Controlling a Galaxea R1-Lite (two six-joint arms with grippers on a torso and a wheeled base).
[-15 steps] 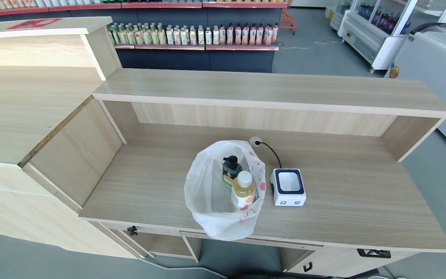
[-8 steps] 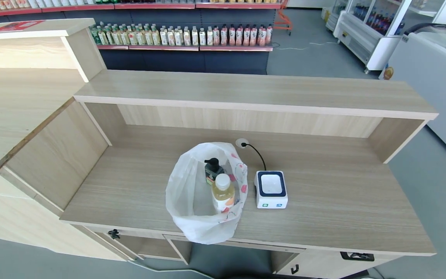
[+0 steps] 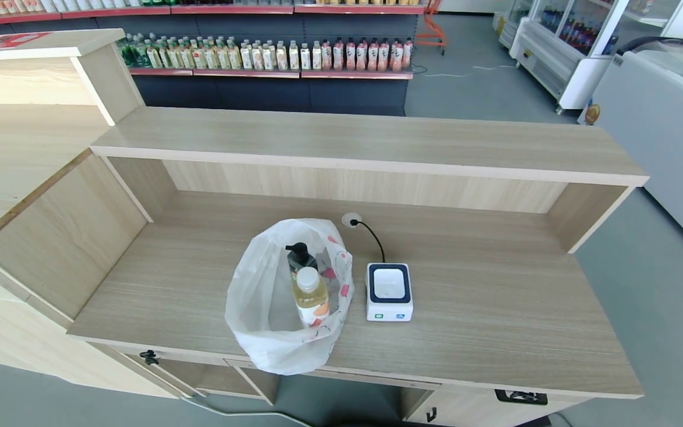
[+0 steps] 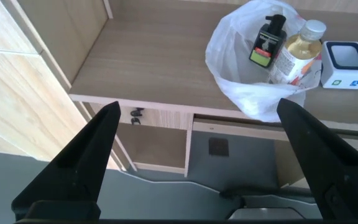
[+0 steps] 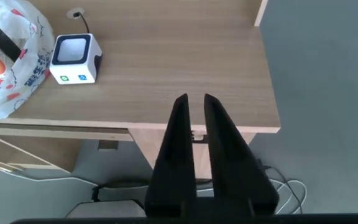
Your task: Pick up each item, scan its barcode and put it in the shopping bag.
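**Loaded shopping bag point(image 3: 252, 308), nothing gripped**

Head view: drink bottle point(image 3: 310, 296) and pump bottle point(image 3: 299, 258) upright inside the shopping bag on tabletop point(image 3: 495, 296), scanner point(image 3: 389, 292) just beside.

Left wrist view: left tool point(image 4: 197, 106) spread wide, shopping bag ahead, nearer this arm.

Right wrist view: right tool point(image 5: 195, 98) pressed together, scanner ahead, shopping bag to its left.

Open white shopping bag point(image 3: 261, 311) holds upright pump bottle point(image 3: 300, 259) and drink bottle point(image 3: 310, 295); scanner point(image 3: 389, 292) just beside

What we cannot see whole
The white plastic shopping bag point(image 3: 261, 323) at the desk's point(image 3: 484, 320) front edge hides from us the bases of the dark pump bottle point(image 3: 300, 259) and pale yellow drink bottle point(image 3: 310, 295).
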